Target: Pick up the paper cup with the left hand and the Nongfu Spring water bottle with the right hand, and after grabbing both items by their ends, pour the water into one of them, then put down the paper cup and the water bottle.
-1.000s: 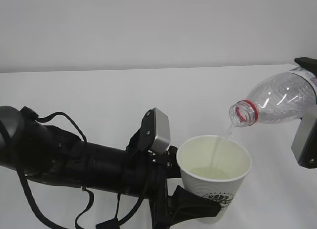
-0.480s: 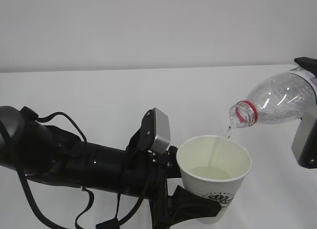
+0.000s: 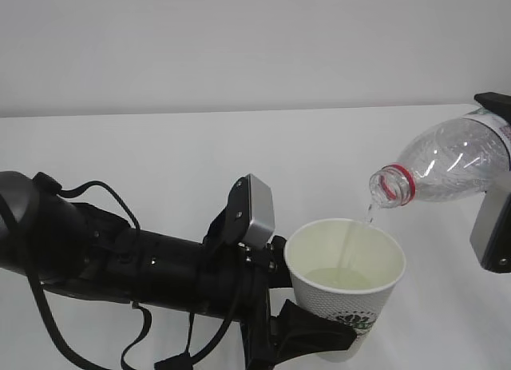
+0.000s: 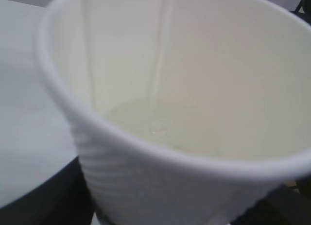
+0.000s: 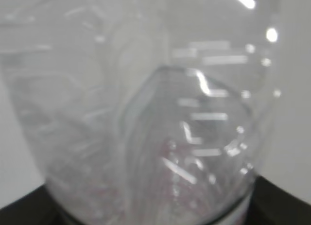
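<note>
Gripping the paper cup (image 3: 345,284) near its base at near centre, the left hand (image 3: 307,334) holds it upright; the right hand (image 3: 497,226) clasps the tilted Nongfu Spring water bottle (image 3: 447,164), the water (image 3: 348,246) trickling in.

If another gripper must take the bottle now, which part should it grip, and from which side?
Probably the clear shoulder of the bottle, from above. The bottle lies tilted, mouth down over the cup, and the right gripper already holds its labelled rear end; the thin neck pours water.
</note>
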`<action>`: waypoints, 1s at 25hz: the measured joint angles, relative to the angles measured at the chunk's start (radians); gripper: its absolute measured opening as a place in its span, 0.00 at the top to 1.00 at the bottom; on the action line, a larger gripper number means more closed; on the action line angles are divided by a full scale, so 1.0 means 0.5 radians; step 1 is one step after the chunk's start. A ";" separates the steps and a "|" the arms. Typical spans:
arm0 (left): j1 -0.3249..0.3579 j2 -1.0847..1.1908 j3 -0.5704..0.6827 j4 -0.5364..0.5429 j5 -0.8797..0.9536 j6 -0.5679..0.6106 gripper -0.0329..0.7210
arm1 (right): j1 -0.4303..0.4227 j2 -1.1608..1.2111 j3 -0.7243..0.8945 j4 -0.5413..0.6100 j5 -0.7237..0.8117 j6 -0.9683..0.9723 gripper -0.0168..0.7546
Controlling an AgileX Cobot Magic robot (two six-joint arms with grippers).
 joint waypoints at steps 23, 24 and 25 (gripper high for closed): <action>0.000 0.000 0.000 0.000 0.000 0.000 0.27 | 0.000 0.000 0.000 0.019 0.000 -0.023 0.35; 0.000 0.000 0.000 0.000 0.000 0.000 0.27 | 0.000 0.000 0.000 0.019 0.000 -0.023 0.35; 0.000 0.000 0.000 0.000 0.000 0.000 0.27 | 0.000 0.000 0.000 0.019 0.000 -0.028 0.35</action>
